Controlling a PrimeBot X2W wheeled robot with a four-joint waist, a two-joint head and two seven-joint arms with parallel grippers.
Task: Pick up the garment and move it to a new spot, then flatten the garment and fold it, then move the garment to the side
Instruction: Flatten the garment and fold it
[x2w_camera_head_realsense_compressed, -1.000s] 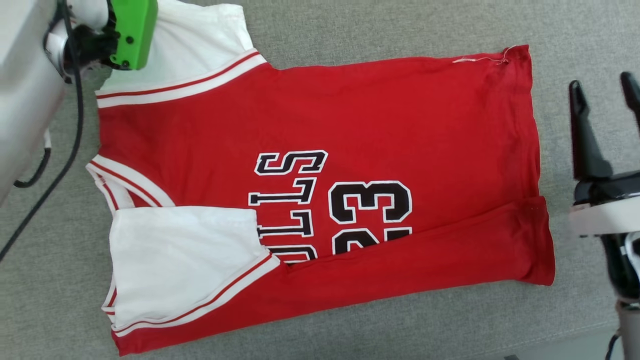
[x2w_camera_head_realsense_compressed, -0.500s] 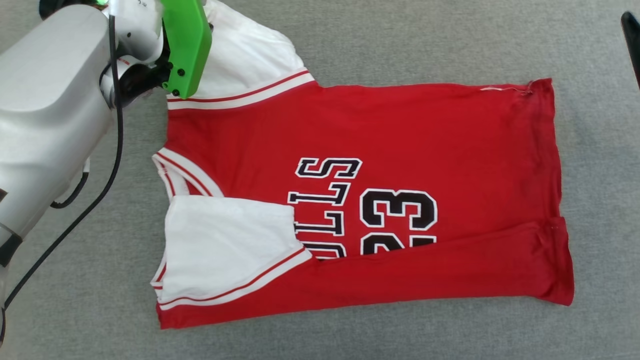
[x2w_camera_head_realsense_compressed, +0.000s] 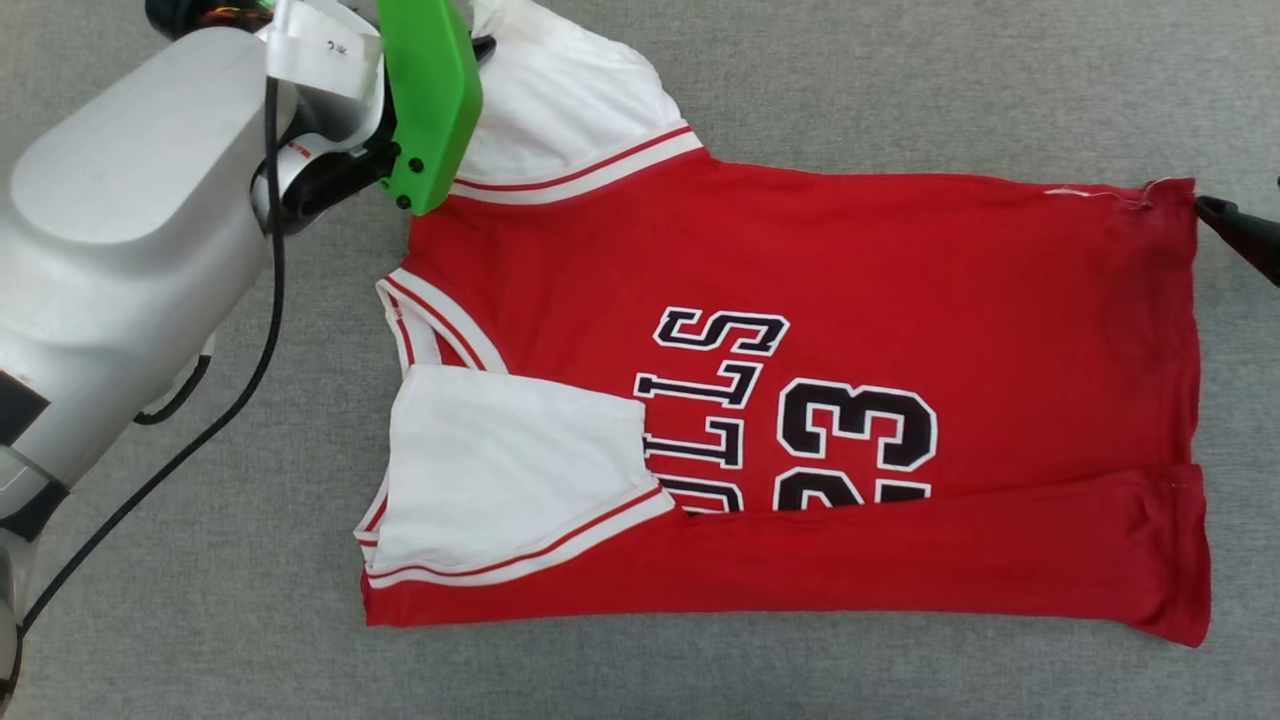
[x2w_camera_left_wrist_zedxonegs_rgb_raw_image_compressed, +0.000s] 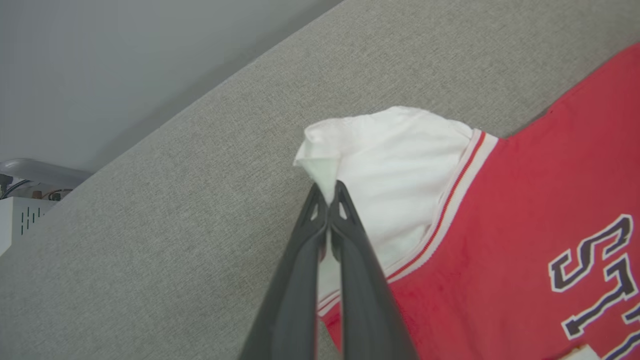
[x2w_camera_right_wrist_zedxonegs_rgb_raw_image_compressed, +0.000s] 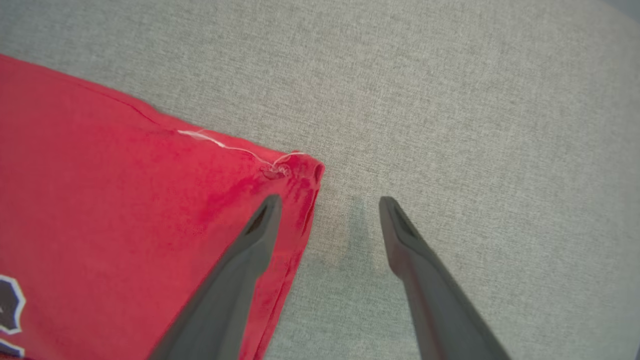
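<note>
Fold step, by my read: shirt (x2w_camera_head_realsense_compressed: 900, 300) lies flat on the grey cloth (x2w_camera_head_realsense_compressed: 900, 80), collar to the robot's left, hem to its right. The near long edge is already turned over, w/ the near sleeve (x2w_camera_head_realsense_compressed: 510, 470) lying on the chest & covering part of the lettering. L gripper (x2w_camera_left_wrist_zedxonegs_rgb_raw_image_compressed: 327, 192) has its fingers pressed together, pinching the outer corner of the far sleeve (x2w_camera_left_wrist_zedxonegs_rgb_raw_image_compressed: 390, 165). That corner is drawn up into a small peak off the cloth, and the rest of the sleeve lies lower. R gripper (x2w_camera_right_wrist_zedxonegs_rgb_raw_image_compressed: 327, 202) is spread wide at the far hem corner (x2w_camera_right_wrist_zedxonegs_rgb_raw_image_compressed: 295, 170), one finger over red fabric, the other over bare cloth, so the hem edge runs between them. It holds nothing, and I can't tell if the tips touch down. A loose white thread (x2w_camera_right_wrist_zedxonegs_rgb_raw_image_compressed: 225, 145) trails along that corner. Next move prob calls for R to drop onto the corner & close on both layers, then for both arms to lift together & carry the far edge toward the near fold, kept level so the shirt doesn't skew. Risk: thin jersey may slip, or L pulling ahead of R could drag the body. Containers: none in play; shirt sits straight on the cloth
</note>
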